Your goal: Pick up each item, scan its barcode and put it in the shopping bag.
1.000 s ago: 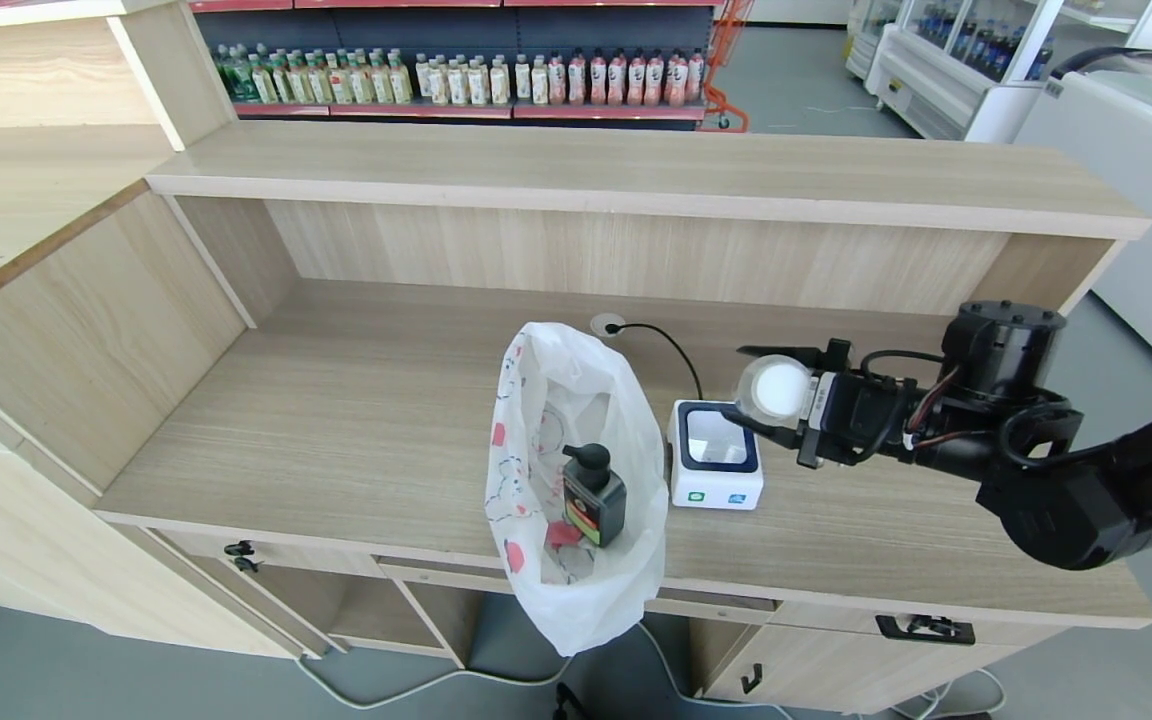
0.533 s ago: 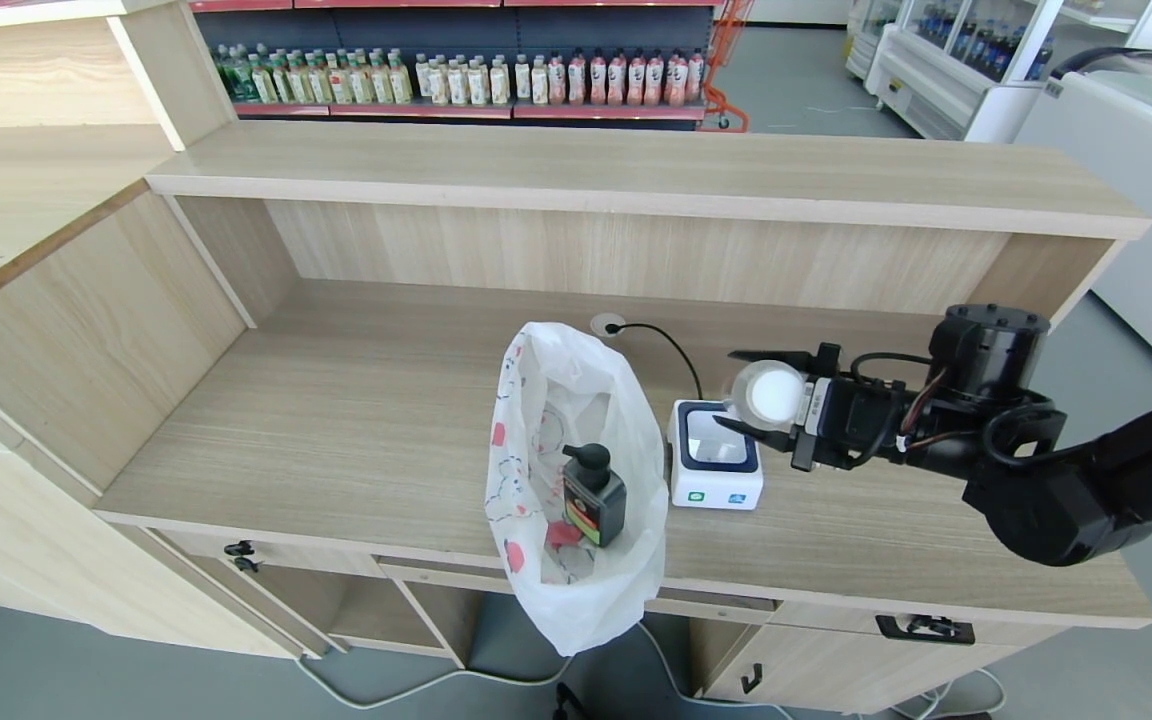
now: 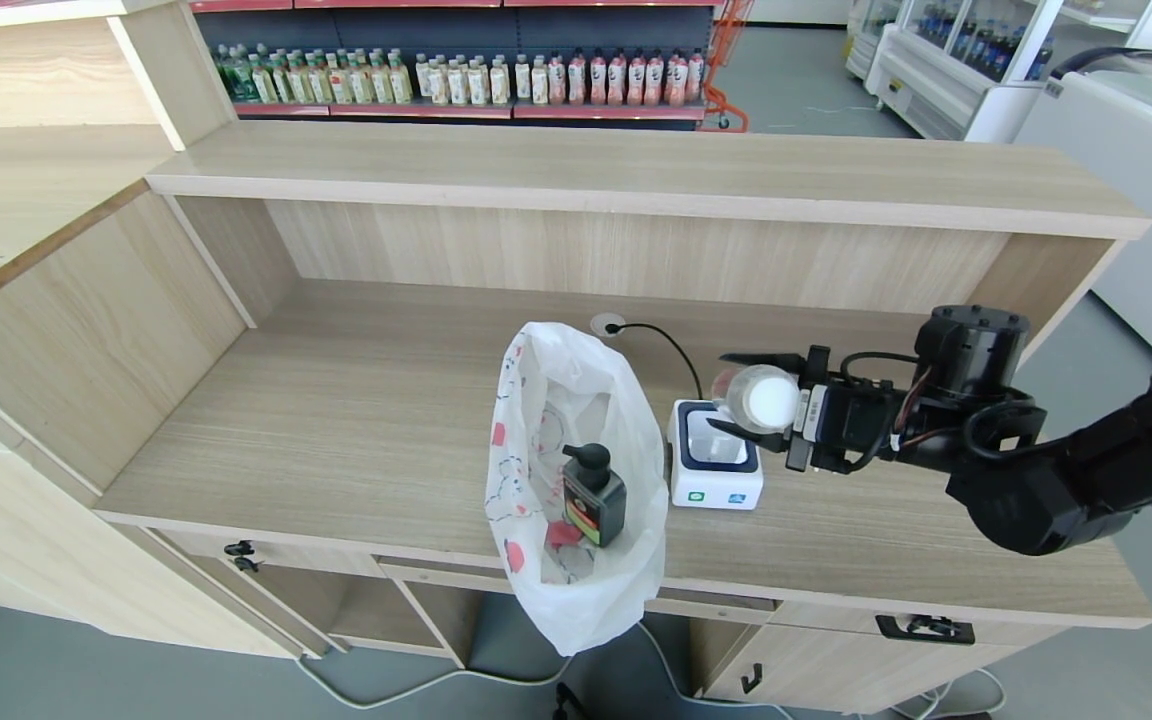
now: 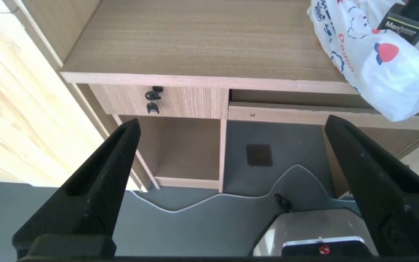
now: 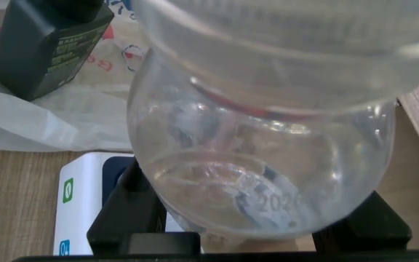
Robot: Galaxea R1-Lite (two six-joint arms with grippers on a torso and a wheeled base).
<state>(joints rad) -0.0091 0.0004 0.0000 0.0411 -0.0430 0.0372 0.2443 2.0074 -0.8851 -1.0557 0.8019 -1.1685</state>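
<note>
where it hangs: the clear plastic bottle (image 3: pixel 768 400) is held roughly on end, tilted, in the air just above the far right corner of the scanner (image 3: pixel 714 470), not touching it. one round end faces the head camera, and i cannot tell whether it is base or cap.
right end effector (image 3: pixel 741 392): clamped across the bottle's body, one finger on each side.
how it will handle: likely light and thin-walled, so a hard squeeze would dent it. the smooth round wall looks slippery and could twist in the grip. mid-body, where it is gripped now, seems the best hold, away from the narrowing ends.
barcode: a red band shows through the wall in the right wrist view. the code itself is too blurred to find.
scanner: a white box with a dark window facing up. it stands on the worktop (image 3: pixel 356 420) just beside the bag, with a black cable (image 3: pixel 676 350) running to a hole in the worktop.
shopping bag (image 3: pixel 536 400): white, printed and open, at the worktop's front edge with its lower part drooping over.
in the bag: a black pump bottle (image 3: pixel 593 500) stands upright, with something red (image 3: pixel 563 533) beside its foot that i cannot identify. there looks to be room left beside them.
left end effector (image 4: pixel 235 182): fingers spread with nothing between them, low before the cupboard (image 4: pixel 188 145) under the worktop.
</note>
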